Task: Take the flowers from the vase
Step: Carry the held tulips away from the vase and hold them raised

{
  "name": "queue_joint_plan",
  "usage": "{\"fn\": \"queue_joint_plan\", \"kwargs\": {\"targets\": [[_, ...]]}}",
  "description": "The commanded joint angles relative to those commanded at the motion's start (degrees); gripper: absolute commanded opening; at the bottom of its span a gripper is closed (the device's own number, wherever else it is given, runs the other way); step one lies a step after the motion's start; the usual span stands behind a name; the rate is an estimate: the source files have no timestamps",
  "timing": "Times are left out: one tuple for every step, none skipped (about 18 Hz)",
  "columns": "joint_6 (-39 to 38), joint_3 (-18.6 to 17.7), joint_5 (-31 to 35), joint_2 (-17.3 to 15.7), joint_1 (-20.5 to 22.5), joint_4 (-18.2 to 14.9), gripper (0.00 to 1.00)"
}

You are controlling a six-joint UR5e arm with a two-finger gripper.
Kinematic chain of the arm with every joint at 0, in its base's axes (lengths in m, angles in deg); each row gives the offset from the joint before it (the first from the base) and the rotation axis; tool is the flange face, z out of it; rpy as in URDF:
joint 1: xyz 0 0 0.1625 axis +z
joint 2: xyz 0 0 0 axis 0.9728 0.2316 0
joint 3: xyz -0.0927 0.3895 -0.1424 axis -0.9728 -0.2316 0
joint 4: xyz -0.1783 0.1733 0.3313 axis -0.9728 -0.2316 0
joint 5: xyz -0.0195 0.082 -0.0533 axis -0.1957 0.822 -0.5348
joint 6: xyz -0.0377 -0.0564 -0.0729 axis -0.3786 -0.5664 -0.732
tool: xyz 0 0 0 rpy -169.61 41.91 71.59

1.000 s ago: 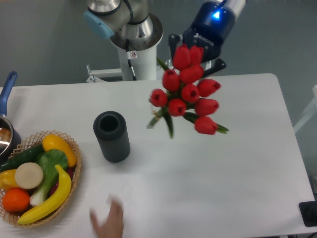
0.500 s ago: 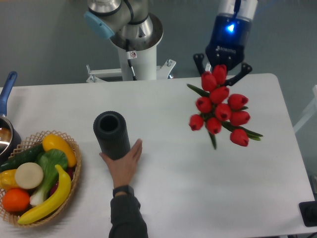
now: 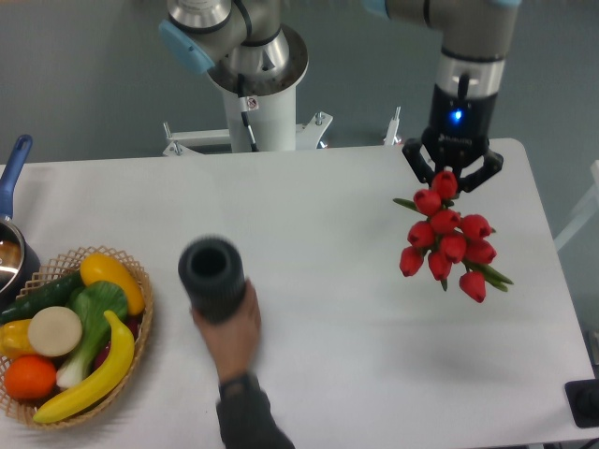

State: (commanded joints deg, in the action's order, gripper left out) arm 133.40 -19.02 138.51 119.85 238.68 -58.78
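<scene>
The flowers (image 3: 449,240), a bunch of red tulip buds with green leaves, hang in the air over the right side of the white table (image 3: 356,355). My gripper (image 3: 452,175) is shut on the top of the bunch, pointing down. The vase (image 3: 213,278), a dark grey ribbed cup, stands far to the left of the flowers, blurred by motion. A person's hand (image 3: 240,335) holds it from the front.
A wicker basket (image 3: 140,348) with fruit and vegetables sits at the left front. A pot with a blue handle (image 3: 14,168) is at the left edge. The robot base (image 3: 257,84) stands behind the table. A dark object (image 3: 585,404) lies at the right front corner.
My gripper has carried the flowers further right and lower over the table. The person's hand has closed on the vase and shifted it slightly toward the front.
</scene>
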Motion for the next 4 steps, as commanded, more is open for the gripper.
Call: {"fn": "queue_joint_plan", "kwargs": {"targets": [[0.0,0.44,1.31,0.7,0.0,0.0,0.05],[0.0,0.71,2.98,1.49,0.0,0.0,0.05],[0.35,0.8,4.56,2.37,0.0,0.0,0.05],[1.13,0.8,5.97,3.34,0.0,0.0,0.04]]}}
